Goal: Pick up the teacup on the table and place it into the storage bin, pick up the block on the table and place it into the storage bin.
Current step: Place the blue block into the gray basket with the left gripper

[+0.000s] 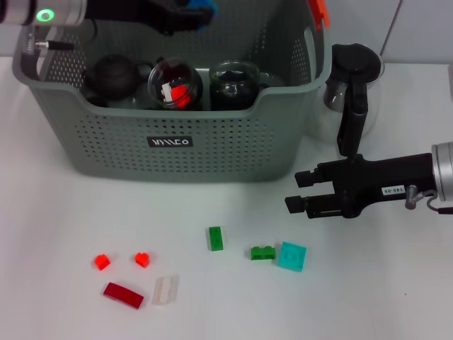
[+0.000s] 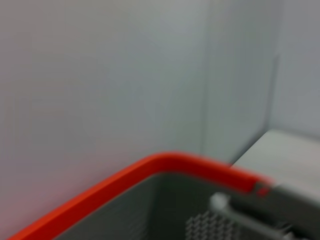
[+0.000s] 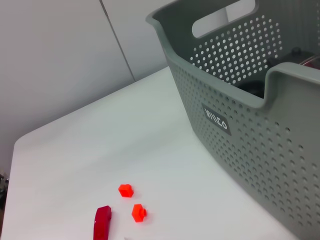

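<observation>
The grey perforated storage bin [image 1: 212, 142] stands upright at the back of the white table [image 1: 56, 212], holding a glass teacup [image 1: 175, 86] with a red block inside. Seven blocks lie scattered on the table in front, among them a green block [image 1: 215, 238] and a teal block [image 1: 291, 256].

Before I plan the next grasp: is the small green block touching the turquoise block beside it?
Not touching: the head view shows the small green block close to the turquoise block, with a narrow strip of white table between them.
</observation>
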